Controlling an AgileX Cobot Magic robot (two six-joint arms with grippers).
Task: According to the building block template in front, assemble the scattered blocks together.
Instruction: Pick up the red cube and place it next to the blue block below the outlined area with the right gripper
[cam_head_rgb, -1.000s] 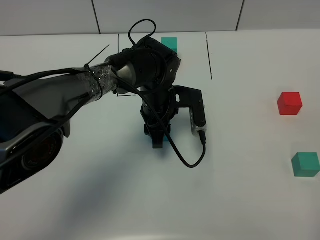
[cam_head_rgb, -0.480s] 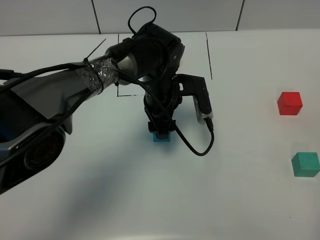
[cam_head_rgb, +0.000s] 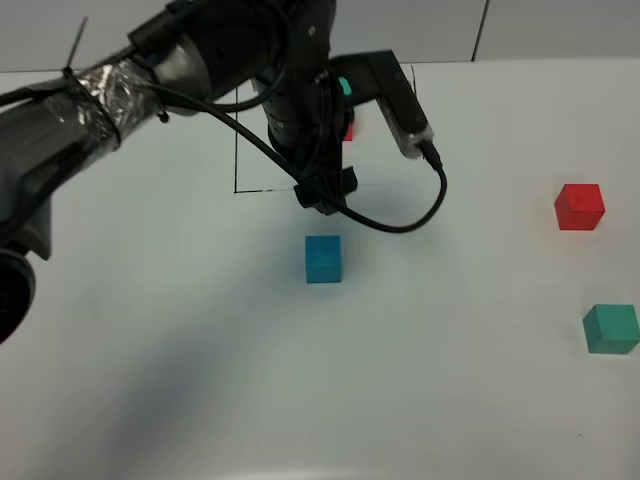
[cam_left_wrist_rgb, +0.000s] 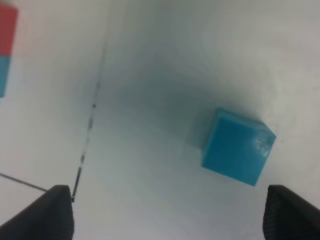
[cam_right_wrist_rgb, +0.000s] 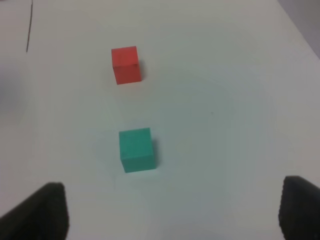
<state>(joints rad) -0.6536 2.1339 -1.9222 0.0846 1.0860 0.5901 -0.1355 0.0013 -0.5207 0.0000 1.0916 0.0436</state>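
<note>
A blue block (cam_head_rgb: 323, 258) sits alone on the white table, also seen in the left wrist view (cam_left_wrist_rgb: 237, 147). My left gripper (cam_head_rgb: 325, 190) is open and empty, raised above and behind it; its fingertips (cam_left_wrist_rgb: 55, 210) frame the wrist view. The template stack, a red block (cam_head_rgb: 348, 128) and a teal one (cam_head_rgb: 345, 87), is mostly hidden behind the arm; a piece shows in the left wrist view (cam_left_wrist_rgb: 7, 30). A red block (cam_head_rgb: 580, 206) and a green block (cam_head_rgb: 611, 328) lie at the right. My right gripper (cam_right_wrist_rgb: 172, 210) is part open, off to the side of and facing the red (cam_right_wrist_rgb: 126, 65) and green (cam_right_wrist_rgb: 136, 149) blocks.
Black lines (cam_head_rgb: 236, 140) drawn on the table mark a square around the template. The left arm's cable (cam_head_rgb: 420, 205) loops down toward the blue block. The white table (cam_head_rgb: 460, 400) runs to the wall at the back.
My left gripper has opened, risen and drawn back toward the template. The blue block stays on the table. The red and green blocks have not moved.
</note>
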